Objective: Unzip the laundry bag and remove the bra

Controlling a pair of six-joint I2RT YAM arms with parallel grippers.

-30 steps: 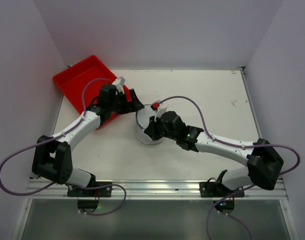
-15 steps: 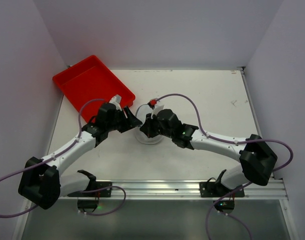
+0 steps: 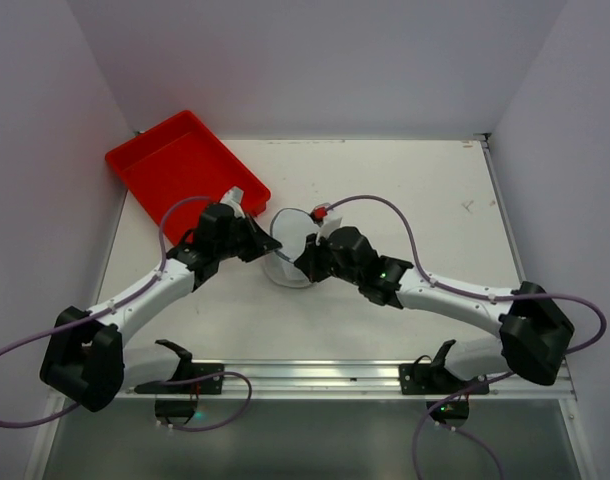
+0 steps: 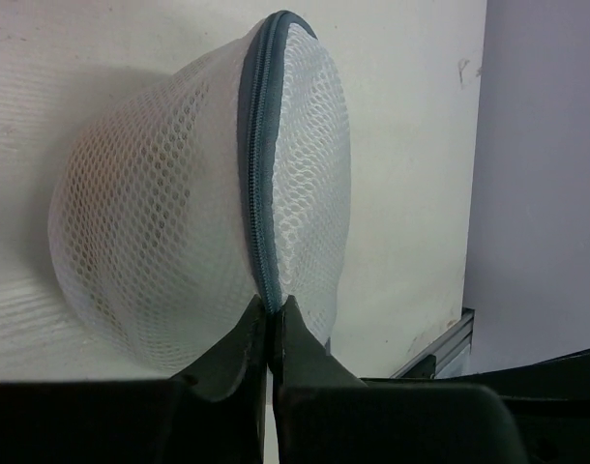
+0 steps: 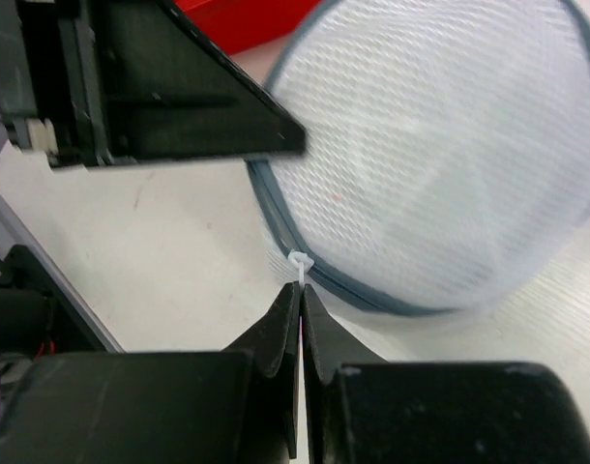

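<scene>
Lowest in the left wrist view, at bottom centre, the left gripper is being pressed shut, its jaws pinching the grey zip line where that seam meets the near edge of the laundry bag. At the bottom centre of the right wrist view, the right gripper is likewise being pressed shut, on the small white zip pull that hangs from the same zip.

Just beyond both sets of fingers, the bag is being held between the two arms, resting on the white table at the middle of the top view. It is being judged light and soft. The mesh dome is likely to buckle under any squeeze and slide across the table unless one side is anchored. The open weave is being treated as easy to snag and stretch, so hold is better taken on the firmer zip tape and on the pull tab, as is being done here. The tab is tiny and may slip from the jaws. What is lying inside the mesh cannot be made out clearly.

Farther off, at upper left of the top view, a red tray is sitting apart from the bag.
</scene>
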